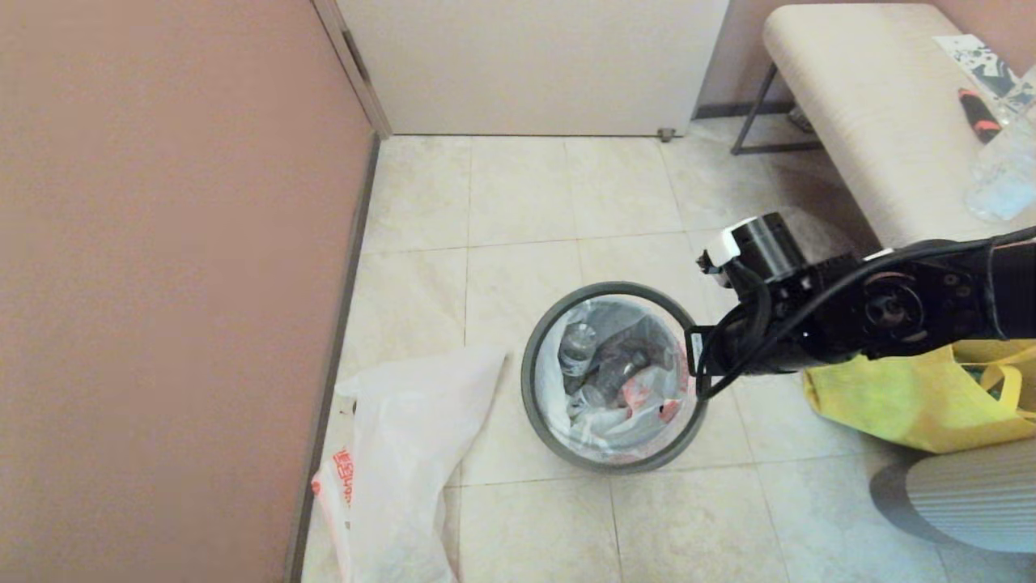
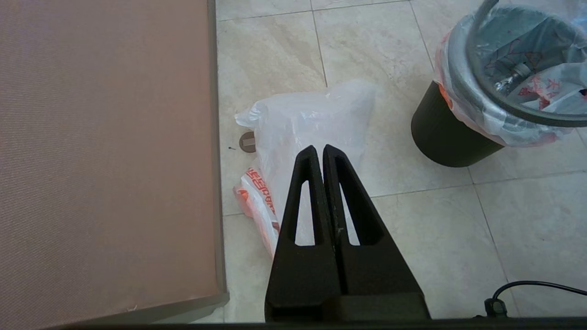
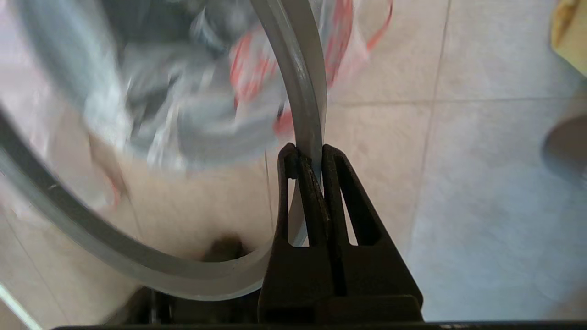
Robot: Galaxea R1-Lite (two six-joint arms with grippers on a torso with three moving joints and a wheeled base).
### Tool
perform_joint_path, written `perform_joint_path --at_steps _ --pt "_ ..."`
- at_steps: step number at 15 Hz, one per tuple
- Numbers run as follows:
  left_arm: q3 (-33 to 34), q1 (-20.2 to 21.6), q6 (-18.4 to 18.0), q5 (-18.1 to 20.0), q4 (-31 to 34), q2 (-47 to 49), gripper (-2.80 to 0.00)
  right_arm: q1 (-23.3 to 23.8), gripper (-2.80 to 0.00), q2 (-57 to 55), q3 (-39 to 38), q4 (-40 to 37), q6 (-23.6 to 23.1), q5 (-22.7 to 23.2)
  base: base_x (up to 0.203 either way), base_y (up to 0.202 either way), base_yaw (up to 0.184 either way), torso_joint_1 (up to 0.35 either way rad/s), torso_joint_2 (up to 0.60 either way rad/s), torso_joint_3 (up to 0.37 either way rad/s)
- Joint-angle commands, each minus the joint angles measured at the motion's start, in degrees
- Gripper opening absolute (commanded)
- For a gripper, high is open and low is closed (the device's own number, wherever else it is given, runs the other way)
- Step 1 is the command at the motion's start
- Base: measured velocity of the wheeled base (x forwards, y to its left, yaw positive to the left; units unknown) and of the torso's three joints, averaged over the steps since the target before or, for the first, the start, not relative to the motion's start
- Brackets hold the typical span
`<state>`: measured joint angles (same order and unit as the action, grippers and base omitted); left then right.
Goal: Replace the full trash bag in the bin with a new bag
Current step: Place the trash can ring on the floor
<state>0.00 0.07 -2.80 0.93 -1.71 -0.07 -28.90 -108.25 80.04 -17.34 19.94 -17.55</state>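
The bin (image 2: 440, 137) is a small black bucket standing on the tiled floor. The full trash bag (image 1: 615, 380), white with red print, lines it and holds crushed bottles. My right gripper (image 3: 308, 153) is shut on the bin's thin grey hoop (image 3: 302, 82) at the side nearest the yellow tote. That hoop (image 1: 534, 380) looks raised slightly off the bag's folded edge. The new bag (image 1: 405, 437) lies limp and flat on the floor between the bin and the wall. My left gripper (image 2: 319, 151) hangs shut and empty above the new bag (image 2: 302, 119), outside the head view.
A pink wall (image 1: 162, 283) runs along the left, and a closed door (image 1: 534, 65) is at the back. A padded bench (image 1: 874, 121) carrying clear bottles stands at the back right. A yellow tote (image 1: 906, 397) lies on the floor under my right arm.
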Motion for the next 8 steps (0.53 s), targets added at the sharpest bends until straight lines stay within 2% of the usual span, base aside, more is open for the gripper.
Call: perform_joint_path --at_steps 1,5,8 --pt "0.7 0.0 0.0 0.0 -0.1 0.1 -2.8 -2.0 -2.8 7.6 -4.0 -1.7 0.6 -1.5 0.0 0.0 0.0 0.0 0.0 0.0" --pt "0.7 0.0 0.0 0.0 -0.1 0.1 -2.8 -2.0 -2.8 15.5 -14.3 -6.9 2.0 -8.6 0.0 0.0 0.0 0.0 0.0 0.0" --pt "0.7 0.0 0.0 0.0 -0.1 0.1 -2.8 -1.2 -2.8 20.1 -23.2 -7.9 2.1 -13.3 0.0 0.0 0.0 0.0 0.0 0.0"
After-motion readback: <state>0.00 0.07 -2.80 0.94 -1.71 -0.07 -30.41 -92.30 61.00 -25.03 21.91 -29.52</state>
